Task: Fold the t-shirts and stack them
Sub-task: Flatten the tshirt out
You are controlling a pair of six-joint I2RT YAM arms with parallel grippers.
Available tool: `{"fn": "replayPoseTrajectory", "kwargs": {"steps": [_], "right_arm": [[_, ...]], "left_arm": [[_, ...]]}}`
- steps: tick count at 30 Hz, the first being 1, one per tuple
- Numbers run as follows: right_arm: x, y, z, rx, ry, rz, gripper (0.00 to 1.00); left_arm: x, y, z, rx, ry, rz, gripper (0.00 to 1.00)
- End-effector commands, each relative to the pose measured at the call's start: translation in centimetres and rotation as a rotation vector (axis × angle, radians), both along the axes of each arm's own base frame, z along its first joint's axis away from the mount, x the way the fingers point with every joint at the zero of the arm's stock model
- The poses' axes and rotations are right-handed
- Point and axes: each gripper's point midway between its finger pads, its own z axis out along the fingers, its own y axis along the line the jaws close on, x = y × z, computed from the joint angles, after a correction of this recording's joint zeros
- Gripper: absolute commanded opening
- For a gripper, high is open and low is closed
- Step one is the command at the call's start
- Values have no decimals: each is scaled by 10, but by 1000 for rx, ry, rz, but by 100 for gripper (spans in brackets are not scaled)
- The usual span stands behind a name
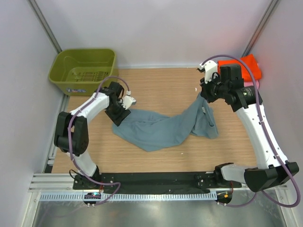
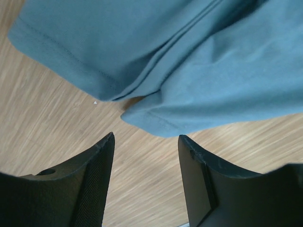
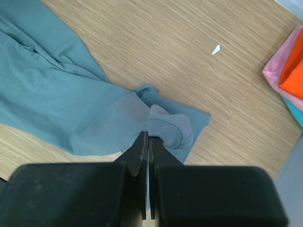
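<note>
**Item 1: blue shirt** (image 1: 161, 127). It lies unfolded and rumpled on the table (image 1: 161, 85), mid-table. Its long axis runs left to right. The left end is flat on the wood and the right end is drawn up toward the far right. In the left wrist view, two hemmed edges (image 2: 142, 118) overlap.

**Item 2: right gripper** (image 1: 204, 93). Its fingers are pressed together on a small bunch of the blue shirt (image 3: 168, 127), apparently a ribbed band. This holds that end lifted off the table.

**Item 3: left gripper** (image 1: 122, 116). It sits at the shirt's left end, with its fingers apart (image 2: 147, 139) and only bare wood between them.

**Key relation.** The nearest hem corner lies just ahead of the left fingertips, close to the line of the gap but not yet inside it. The rest of the cloth runs away to the right. The left arm is much the nearer to this free end. A short reach forward and down would likely bring the hem between the fingers, so the shirt could be stretched out along its length.

**Item 4: folded shirts.** These are stacked at the far right corner, well apart from the blue shirt. They are orange (image 1: 247, 67), pink (image 3: 277, 71) and teal (image 3: 298, 113).

**Item 5: basket** (image 1: 57, 71). Olive green, at the far left corner.

**Not determinable:**
- How much cloth the right pinch holds, and whether it is collar or sleeve.
- How many layers lie at the left hems.
- The left fingertips from above, which its own wrist covers.
- The full stack, which the right arm blocks from above and the frame edge cuts off at the wrist.
</note>
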Motion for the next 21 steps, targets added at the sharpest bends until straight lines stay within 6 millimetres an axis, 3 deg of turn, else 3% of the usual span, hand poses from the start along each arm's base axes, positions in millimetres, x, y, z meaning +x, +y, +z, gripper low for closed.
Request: {"fn": "replayPoseTrajectory", "kwargs": {"steps": [1, 10, 21], "right_arm": [[11, 4, 17, 34, -66, -5, 1], [18, 0, 9, 30, -36, -28, 1], [25, 0, 8, 28, -33, -29, 1]], "left_arm": [[22, -1, -2, -79, -15, 55, 57], [33, -13, -14, -239, 97, 140, 52], [17, -8, -20, -230, 145, 124, 50]]}}
